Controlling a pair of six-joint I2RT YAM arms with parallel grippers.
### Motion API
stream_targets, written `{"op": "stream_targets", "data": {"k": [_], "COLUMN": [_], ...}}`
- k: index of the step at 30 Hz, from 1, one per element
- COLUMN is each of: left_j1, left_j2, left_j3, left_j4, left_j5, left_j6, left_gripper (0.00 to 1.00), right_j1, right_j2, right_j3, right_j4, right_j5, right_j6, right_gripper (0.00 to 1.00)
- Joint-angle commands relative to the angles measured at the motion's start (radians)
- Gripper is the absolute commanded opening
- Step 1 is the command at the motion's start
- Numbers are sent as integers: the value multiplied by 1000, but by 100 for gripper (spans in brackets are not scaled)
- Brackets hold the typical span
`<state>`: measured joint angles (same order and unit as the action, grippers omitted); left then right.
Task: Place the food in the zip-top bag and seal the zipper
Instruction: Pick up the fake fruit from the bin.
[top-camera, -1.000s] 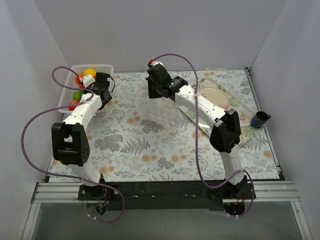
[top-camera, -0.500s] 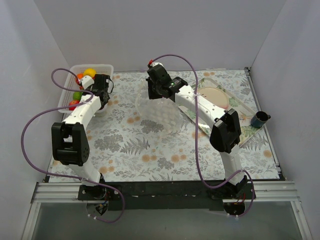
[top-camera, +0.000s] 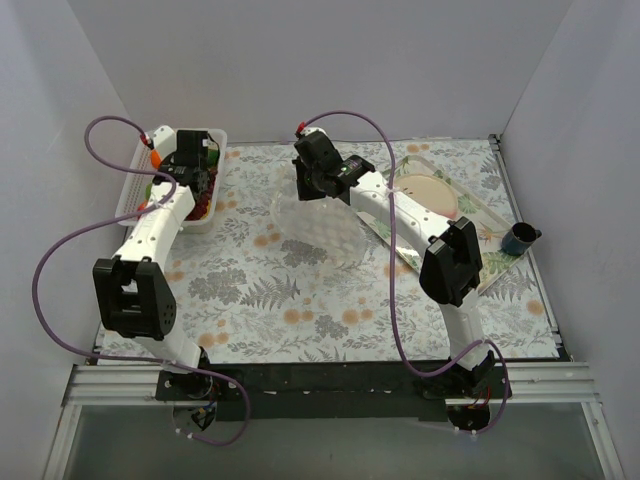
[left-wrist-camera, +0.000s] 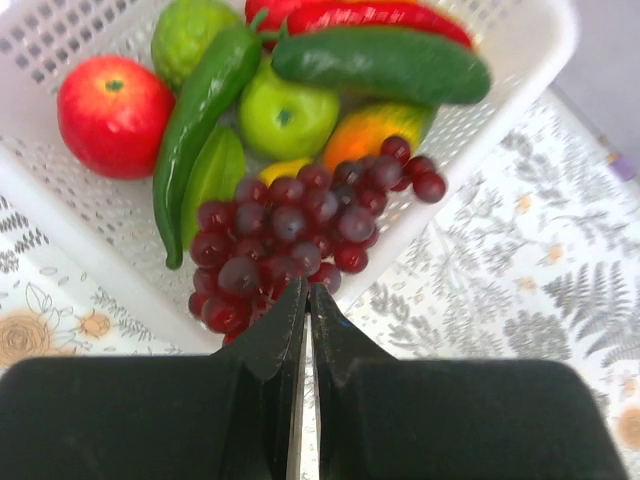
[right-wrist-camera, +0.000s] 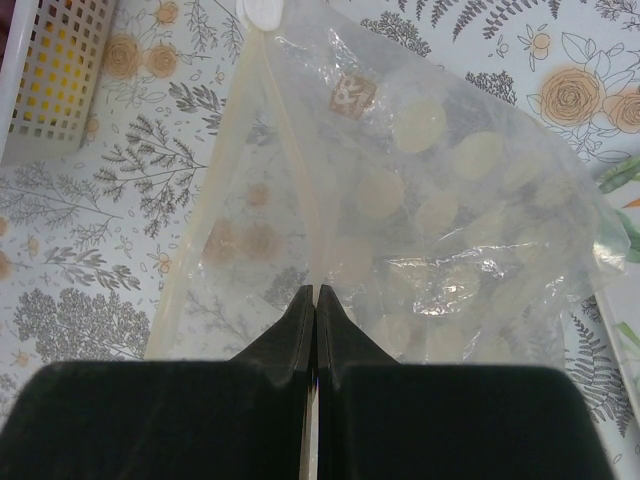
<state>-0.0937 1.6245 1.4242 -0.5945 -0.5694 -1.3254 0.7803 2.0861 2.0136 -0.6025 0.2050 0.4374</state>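
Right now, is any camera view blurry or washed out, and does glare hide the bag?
Left wrist view: grapes sharp and vivid, white basket nearly blown out at its far corner. Right wrist view: in focus, but the zip-top bag carries a milky sheen and its dots are faint. Top view: even light, soft shadows, bag hard to pick out.
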Motion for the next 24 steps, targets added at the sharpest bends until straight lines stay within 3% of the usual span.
{"op": "stream_targets", "data": {"k": [1,24], "left_j1": [5,5], "left_j2": [-80,-81], "left_j3": [87,381], "left_j4": [5,-50], "left_j5": [-56,-14], "left_j6": [43,156], "left_gripper": [0,0], "right_j1": [0,23], "right_j2": [-6,25], "right_j3": [25,34], "right_j4": [17,115], "right_j5": [-10,-81], "right_j6": [-16,-20], "right_gripper": [1,1]}}
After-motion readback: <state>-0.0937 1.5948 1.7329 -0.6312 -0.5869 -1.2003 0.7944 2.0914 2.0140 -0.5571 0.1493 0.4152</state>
